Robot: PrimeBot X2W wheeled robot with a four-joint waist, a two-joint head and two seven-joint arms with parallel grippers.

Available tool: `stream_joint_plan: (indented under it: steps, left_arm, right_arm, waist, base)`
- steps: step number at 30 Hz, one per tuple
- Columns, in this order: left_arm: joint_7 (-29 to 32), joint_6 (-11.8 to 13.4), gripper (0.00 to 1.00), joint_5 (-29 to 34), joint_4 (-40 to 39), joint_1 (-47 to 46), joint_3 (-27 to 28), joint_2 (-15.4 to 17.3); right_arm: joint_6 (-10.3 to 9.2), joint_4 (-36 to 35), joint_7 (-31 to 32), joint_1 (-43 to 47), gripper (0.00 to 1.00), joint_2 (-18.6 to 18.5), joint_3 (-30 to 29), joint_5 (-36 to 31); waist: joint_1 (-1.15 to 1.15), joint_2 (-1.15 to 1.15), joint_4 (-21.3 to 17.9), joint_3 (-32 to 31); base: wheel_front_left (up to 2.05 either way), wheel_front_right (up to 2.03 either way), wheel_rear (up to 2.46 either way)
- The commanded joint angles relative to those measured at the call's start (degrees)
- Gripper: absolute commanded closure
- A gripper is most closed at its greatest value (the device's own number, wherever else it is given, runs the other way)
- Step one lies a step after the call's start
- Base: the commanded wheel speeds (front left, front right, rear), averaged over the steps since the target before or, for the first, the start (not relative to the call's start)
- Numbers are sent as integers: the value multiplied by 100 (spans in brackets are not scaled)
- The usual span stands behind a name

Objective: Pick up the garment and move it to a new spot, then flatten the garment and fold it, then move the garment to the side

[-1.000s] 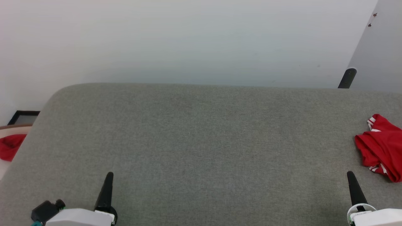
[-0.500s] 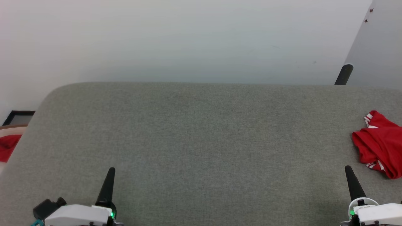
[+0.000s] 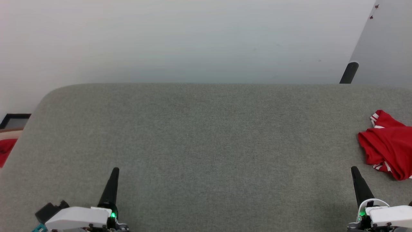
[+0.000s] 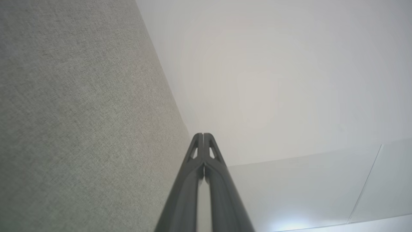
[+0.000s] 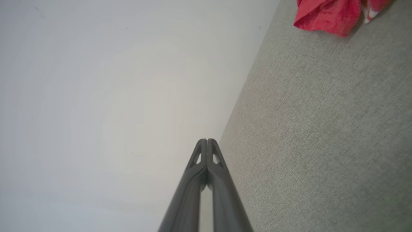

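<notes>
A bright red, soft-fabric shirt with white sleeve trim and thin white stripes, the garment (image 3: pixel 388 146), lies crumpled in a loose heap at the right edge of the grey fabric-covered bench (image 3: pixel 206 135), roughly midway between its near and far sides. Part of the heap runs out of the head view on the right. Nothing is touching the garment.

The left claw (image 3: pixel 115 170) stands over the near left part of the bench. Its two long dark fingers are pressed together into one point, closed on nothing; the left wrist view shows their tips meeting, with bare grey fabric on one side and white wall on the other. The right claw (image 3: pixel 354 169) stands over the near right part of the bench, its fingers likewise closed together and empty. It is near the garment, on the near side of it and slightly inward, and apart from it. In the right wrist view the red heap sits at the upper right corner, well beyond the joined fingertips.

A small green light glows at the base of each claw. Beyond the bench's far edge rises a plain white wall (image 3: pixel 193 38), and a dark rounded post (image 3: pixel 349 72) stands behind the far right. Past the bench's left edge shows a small piece of plain red cloth (image 3: pixel 4 149).
</notes>
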Motion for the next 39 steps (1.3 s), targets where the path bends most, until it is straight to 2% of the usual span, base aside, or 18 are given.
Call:
stream_joint_plan:
  steps: [1,29,39]
  left_arm:
    - [28,-2,100,-79,-13,-93,36,-8]
    - [349,-2,100,-1006,22,-237,213,-225]
    - [381,-2,100,-1091,26,-259,233,-246]
  right_arm:
    - [-2,-10,22,-132,100,6,15,114]
    - [-3,113,308,-343,100,48,27,1313]
    - [-2,123,334,-338,100,52,28,1420]
  waist:
    - [0,0,-7,6]
    - [0,0,-168,122]
    - [0,0,-191,139]
  base:
    - [0,0,0]
    - [0,0,0]
    - [0,0,0]
